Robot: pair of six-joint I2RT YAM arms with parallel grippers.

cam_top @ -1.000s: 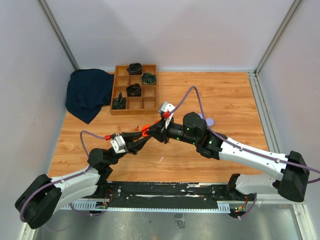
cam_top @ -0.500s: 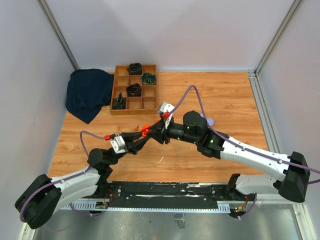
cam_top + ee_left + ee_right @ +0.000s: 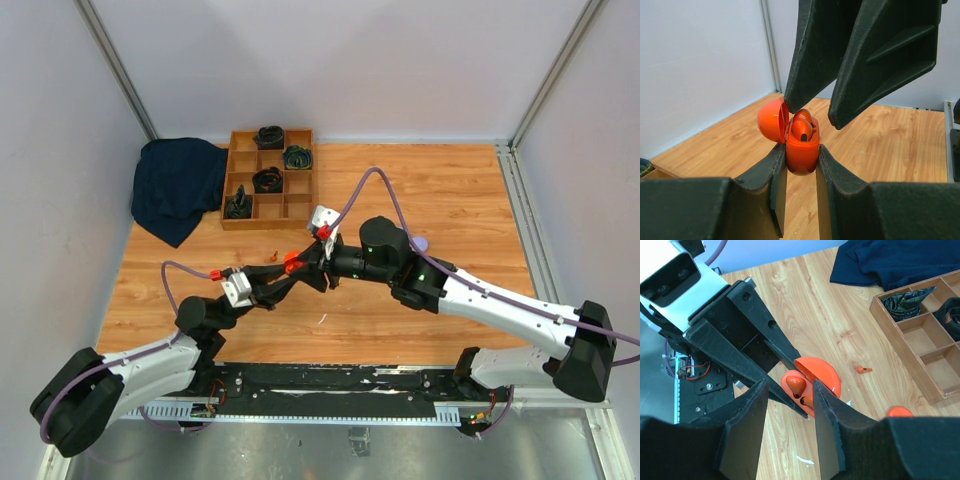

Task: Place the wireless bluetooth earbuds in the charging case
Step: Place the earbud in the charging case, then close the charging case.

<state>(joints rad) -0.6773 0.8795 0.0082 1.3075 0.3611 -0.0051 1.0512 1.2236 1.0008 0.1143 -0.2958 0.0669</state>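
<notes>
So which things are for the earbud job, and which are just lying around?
For the job: orange charging case in the left end effector; orange earbud in it; loose earbud on the table.
Just lying about: wooden tray; dark blue cloth.

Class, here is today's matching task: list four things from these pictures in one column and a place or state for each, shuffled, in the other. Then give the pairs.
Things:
1. charging case
2. loose earbud
3. blue cloth
4. wooden tray

Places or states:
A. lying alone on the bare tabletop
B. held in the left gripper, lid open
C. divided into square compartments
D. bunched at the table's far left corner

Pairs: 1-B, 2-A, 3-D, 4-C
</notes>
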